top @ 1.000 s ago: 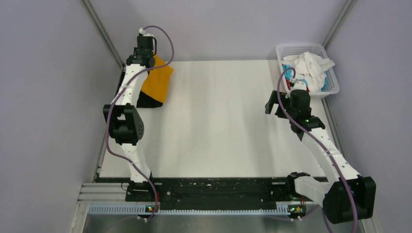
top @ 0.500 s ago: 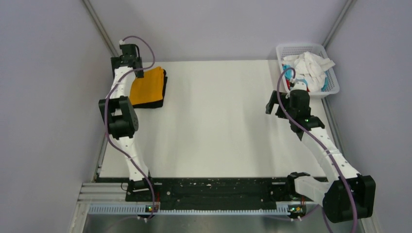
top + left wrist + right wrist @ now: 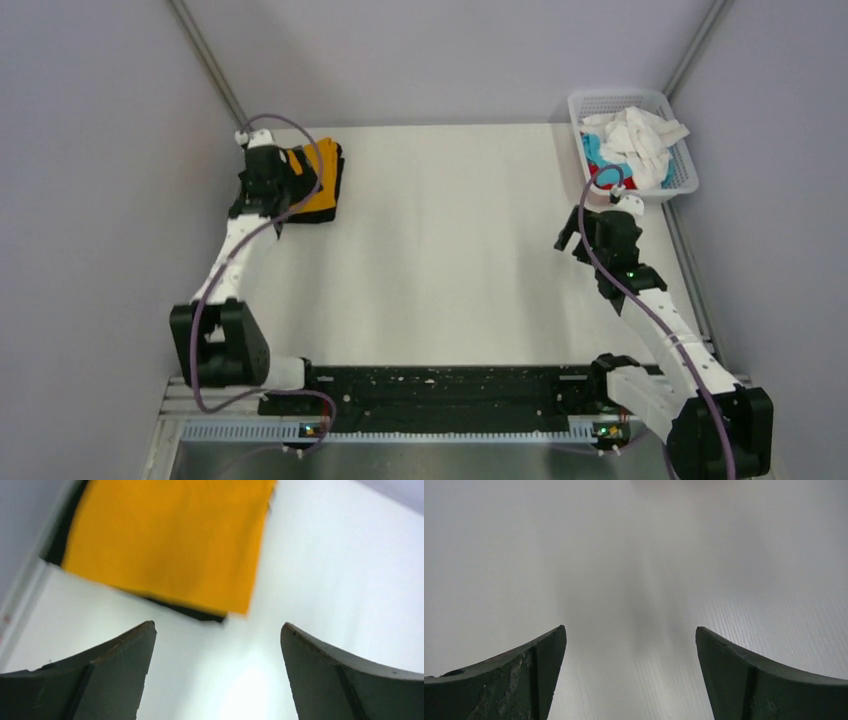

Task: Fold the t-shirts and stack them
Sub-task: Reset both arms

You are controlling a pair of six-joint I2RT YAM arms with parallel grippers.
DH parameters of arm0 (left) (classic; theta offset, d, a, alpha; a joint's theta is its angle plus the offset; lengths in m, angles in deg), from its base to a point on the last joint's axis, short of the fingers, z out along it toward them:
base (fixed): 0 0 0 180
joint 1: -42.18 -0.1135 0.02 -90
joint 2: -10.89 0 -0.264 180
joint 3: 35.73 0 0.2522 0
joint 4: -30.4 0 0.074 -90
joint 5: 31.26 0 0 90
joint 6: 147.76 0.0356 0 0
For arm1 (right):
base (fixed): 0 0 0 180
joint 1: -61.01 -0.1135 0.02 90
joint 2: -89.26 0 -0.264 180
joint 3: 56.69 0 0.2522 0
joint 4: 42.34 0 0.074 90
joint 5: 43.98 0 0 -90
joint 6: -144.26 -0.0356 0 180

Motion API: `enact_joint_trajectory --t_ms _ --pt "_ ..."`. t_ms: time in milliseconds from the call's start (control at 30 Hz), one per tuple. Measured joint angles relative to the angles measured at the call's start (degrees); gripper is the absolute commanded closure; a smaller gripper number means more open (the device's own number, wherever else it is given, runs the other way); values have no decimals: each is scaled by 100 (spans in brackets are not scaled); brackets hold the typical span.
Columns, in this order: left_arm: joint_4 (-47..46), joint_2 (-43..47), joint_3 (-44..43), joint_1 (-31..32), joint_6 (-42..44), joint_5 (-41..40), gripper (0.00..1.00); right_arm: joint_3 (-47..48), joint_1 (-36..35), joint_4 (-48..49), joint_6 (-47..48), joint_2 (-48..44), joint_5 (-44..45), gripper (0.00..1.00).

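A folded mustard-orange t-shirt (image 3: 322,190) (image 3: 170,540) lies flat on a folded black t-shirt (image 3: 337,170) (image 3: 200,613) at the table's far left corner. My left gripper (image 3: 296,178) (image 3: 217,626) hovers open just off the stack's near left side, with only white table between its fingers. In the basket (image 3: 683,178) at the far right lie crumpled white t-shirts (image 3: 638,135), a light-blue one (image 3: 592,150) and a red one (image 3: 606,180). My right gripper (image 3: 574,236) (image 3: 629,630) is open over bare table, in front of the basket.
Grey walls close in the table (image 3: 440,260) on the left, back and right. The stack sits tight against the left wall. A black rail with both arm bases runs along the near edge (image 3: 450,385).
My left gripper let go of the orange t-shirt, which now lies flat on the black one, and the gripper drew back toward me. My right gripper shifted slightly right and nearer.
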Motion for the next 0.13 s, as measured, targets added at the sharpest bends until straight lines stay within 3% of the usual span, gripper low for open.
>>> enact_joint_trajectory --t_ms 133 --pt "-1040 2225 2732 404 -417 391 1 -754 0 190 -195 -278 332 1"
